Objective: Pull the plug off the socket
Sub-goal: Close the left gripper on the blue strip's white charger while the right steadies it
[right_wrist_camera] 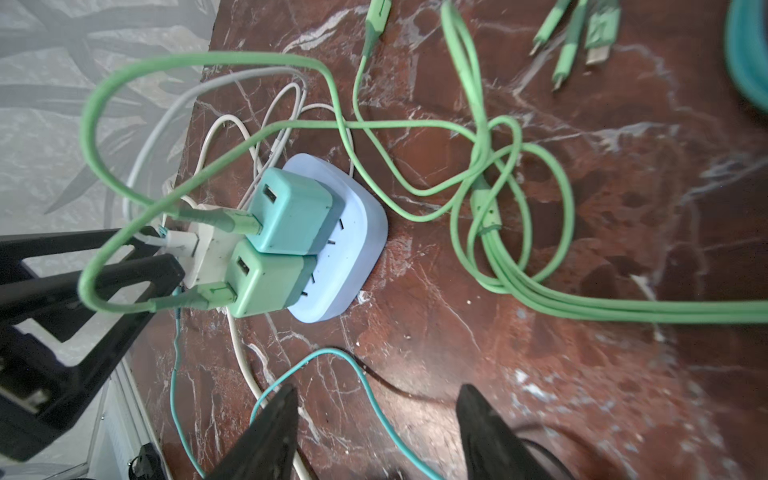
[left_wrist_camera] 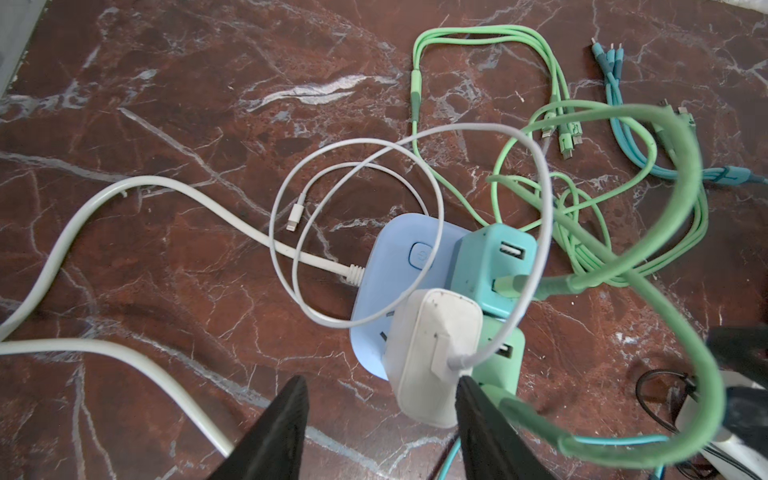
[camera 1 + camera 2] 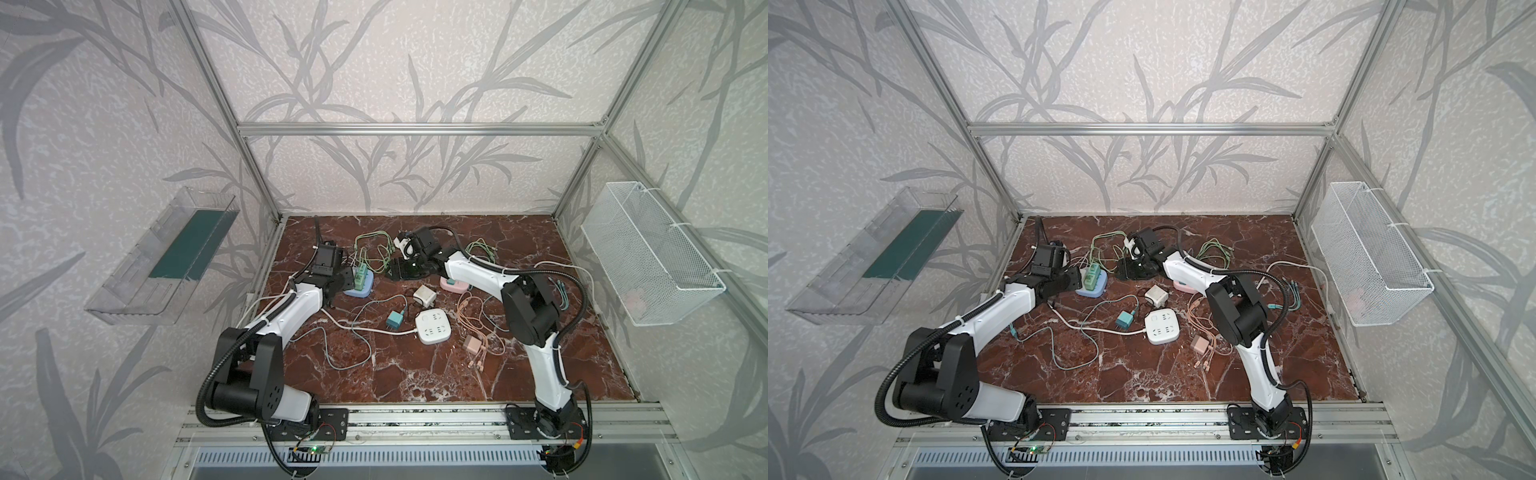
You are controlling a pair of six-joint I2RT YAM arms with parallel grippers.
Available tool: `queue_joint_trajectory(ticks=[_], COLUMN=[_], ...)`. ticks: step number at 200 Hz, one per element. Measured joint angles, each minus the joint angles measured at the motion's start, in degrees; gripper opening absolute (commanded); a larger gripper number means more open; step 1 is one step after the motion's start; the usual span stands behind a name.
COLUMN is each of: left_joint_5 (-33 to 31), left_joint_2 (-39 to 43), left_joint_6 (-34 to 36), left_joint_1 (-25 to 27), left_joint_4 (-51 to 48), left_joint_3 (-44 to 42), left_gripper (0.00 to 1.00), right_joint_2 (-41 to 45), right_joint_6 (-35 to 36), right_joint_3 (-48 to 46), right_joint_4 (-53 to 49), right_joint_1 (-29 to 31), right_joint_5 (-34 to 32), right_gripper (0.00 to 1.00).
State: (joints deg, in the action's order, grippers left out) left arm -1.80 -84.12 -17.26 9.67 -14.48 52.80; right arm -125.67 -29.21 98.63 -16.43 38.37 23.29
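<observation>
the blue socket (image 2: 399, 266) lies flat on the tabletop (image 2: 166, 124), toward its back left in both top views. three plugs stand in it, packed against one another: a white plug (image 2: 436, 357), a teal plug (image 2: 486, 266) and a green plug (image 2: 503, 353). my left jaws are about half apart and hold nothing. the white plug's near end lies between them, with one fingertip (image 2: 473, 415) at its side next to the green plug and the other clear of it. my right jaws, also part open and empty, hang just beside the socket over a thin teal cable (image 1: 374, 399).

what worries me is the tight gap between the white and green plugs. closing could pinch the green one too, or trap the green cable (image 2: 673, 266) that loops around my left jaws. if i pull with nothing pressing the socket down, i judge the whole block will lift with the plug. a slanted pull could jam the pins. the white lead (image 2: 291, 232) may drag and snag on its neighbours.
</observation>
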Motion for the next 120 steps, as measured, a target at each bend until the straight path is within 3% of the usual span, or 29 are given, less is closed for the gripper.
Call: queue_joint_trajectory(ticks=[120], left_joint_5=[4.0], left_joint_2=[-10.3], left_joint_6=[3.5], left_joint_1=[0.0], left_joint_4=[-3.8], left_joint_3=[9.5], left_gripper=[0.37], right_joint_2=[-9.4], right_joint_6=[-3.8], right_joint_3=[9.7], right_joint_4=[-1.8], right_joint_1=[0.2], right_joint_5=[6.4], right_gripper=[0.56])
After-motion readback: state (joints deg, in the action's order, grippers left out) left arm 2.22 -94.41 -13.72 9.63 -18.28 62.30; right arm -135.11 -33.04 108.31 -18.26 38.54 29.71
